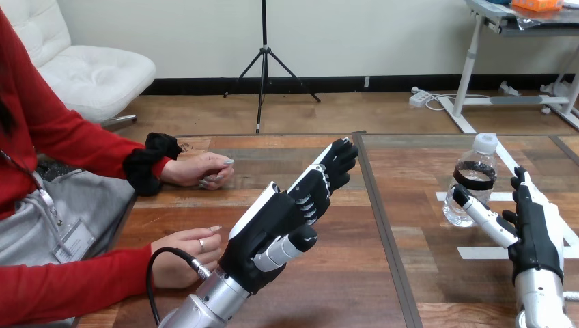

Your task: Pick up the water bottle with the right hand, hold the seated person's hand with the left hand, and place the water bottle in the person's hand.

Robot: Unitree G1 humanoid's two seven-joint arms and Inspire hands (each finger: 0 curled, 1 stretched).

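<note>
Water bottle (478,164) mid-right isn't gripped yet: right hand (534,236) open around it, needs closing; left hand (287,212) open, empty.

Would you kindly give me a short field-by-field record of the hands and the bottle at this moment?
water bottle: upright on the wooden table, cap on
right hand: open beside the bottle, thumb across its front, contact unclear
left hand: open, fingers straight, raised above the table, holding nothing
person's farther hand: resting on the table, apart from the left hand
person's nearer hand: on the table, beside the left arm
</note>
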